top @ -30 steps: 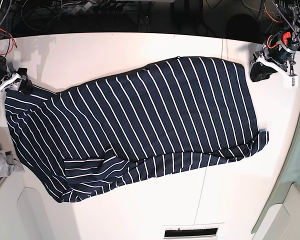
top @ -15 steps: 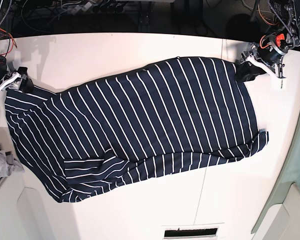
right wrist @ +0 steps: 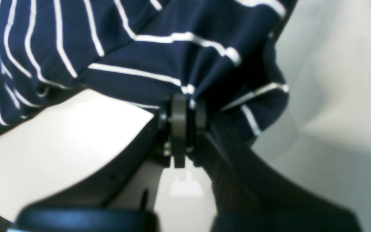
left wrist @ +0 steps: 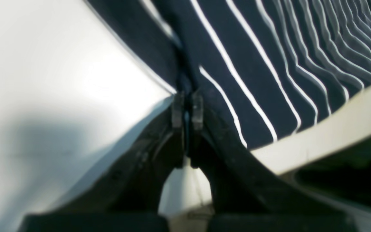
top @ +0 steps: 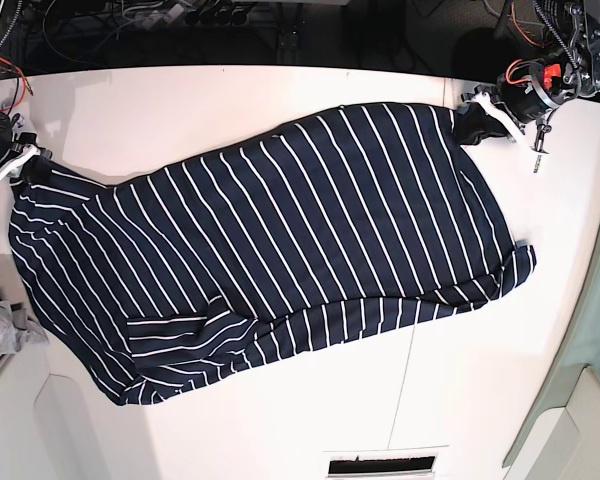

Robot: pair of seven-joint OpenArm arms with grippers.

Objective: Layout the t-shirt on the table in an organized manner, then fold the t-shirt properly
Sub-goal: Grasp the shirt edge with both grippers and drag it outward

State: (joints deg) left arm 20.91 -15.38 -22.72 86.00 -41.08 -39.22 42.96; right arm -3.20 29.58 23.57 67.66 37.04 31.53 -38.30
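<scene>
- Both grippers clamped on fabric: left gripper (left wrist: 187,108) has its jaws pinched tight on a seam edge of the t-shirt (top: 280,240); right gripper (right wrist: 185,112) is closed on a bunched fold at another corner.
- In base view the left gripper (top: 475,122) sits at the shirt's far right corner, the right gripper (top: 25,165) at the far left corner.
- Shirt lies spread diagonally over the table (top: 180,100), near edge rumpled, one flap folded over low left.
- A grey cloth (top: 0,335) pokes in at the left edge, just beside the shirt.
- Risk: thin pinches could slip if the arms pull apart hard; uneven pull would skew or bunch the shirt; a drag leftwards might catch the cloth.
- No readable brand, label or writing anywhere.
</scene>
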